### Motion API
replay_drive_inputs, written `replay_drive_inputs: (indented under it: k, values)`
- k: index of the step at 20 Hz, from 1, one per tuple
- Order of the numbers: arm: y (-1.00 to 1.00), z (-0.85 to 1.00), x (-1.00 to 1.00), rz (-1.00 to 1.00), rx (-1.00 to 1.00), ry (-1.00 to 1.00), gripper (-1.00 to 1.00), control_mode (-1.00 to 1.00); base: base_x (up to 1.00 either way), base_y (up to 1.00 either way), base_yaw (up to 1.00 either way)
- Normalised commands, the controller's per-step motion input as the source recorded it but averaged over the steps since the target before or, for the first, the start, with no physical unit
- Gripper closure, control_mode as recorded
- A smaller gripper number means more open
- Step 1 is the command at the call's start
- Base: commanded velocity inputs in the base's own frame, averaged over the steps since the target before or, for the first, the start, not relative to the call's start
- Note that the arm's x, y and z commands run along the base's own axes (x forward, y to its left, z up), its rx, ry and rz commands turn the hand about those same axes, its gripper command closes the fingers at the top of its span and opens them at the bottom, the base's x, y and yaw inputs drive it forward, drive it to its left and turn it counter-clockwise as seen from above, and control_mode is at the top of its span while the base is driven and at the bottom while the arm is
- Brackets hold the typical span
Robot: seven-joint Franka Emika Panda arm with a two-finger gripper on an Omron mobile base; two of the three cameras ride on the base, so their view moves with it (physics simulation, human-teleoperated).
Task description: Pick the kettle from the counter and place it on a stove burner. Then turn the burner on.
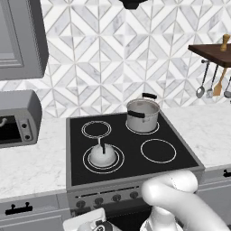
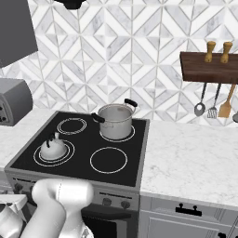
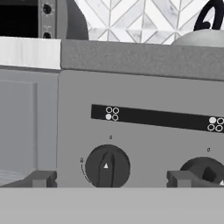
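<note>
Kettle (image 1: 102, 154): pale grey dome with dark upright handle, seated upright inside the stove burner (image 1: 87, 163), the widest double-ringed circle at the front left of the black cooktop (image 1: 180, 155); in the hand view its top and handle loop rise above the cooktop's front edge, upper right (image 3: 202, 36). Steel pot (image 1: 142, 115): black handles, on the rear right circle, diagonally behind the kettle; contents cannot be made out. Small double-ringed circle (image 1: 96, 129) directly behind the kettle, bare; single-ring circle (image 1: 158, 150) to the kettle's right, bare. Table (image 1: 31, 162): white marble-look slab on both sides of the cooktop, over grey drawers with black handles. Toaster oven (image 1: 18, 118) on the table left of the cooktop, cut by the frame edge. Wall: grey-white diamond tile; dark wooden shelf (image 2: 209, 67) right of the pot, utensils hanging beneath. Stove front: dark knob (image 3: 107, 166) below the kettle, a second knob (image 3: 205, 170) partly cut off. Claw (image 3: 107, 179): tips flank the first knob, spread apart, clear of it.
</note>
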Motion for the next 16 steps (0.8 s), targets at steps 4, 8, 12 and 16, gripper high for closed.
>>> replay_drive_inputs:
  k: [4,8,12,16]
  values:
    - [0.02,-0.03,0.2,0.0,0.0,0.0,-1.0,-1.0,0.0,0.0,0.0]
    - [0.12,-0.08,0.17,0.0,0.0,0.0,-1.0,-1.0,0.0,0.0,0.0]
    - [0.04,-0.02,0.2,0.0,0.0,0.0,-1.0,-1.0,0.0,0.0,0.0]
    - [-0.04,0.0,0.17,0.0,0.0,0.0,-1.0,-1.0,0.0,0.0,0.0]
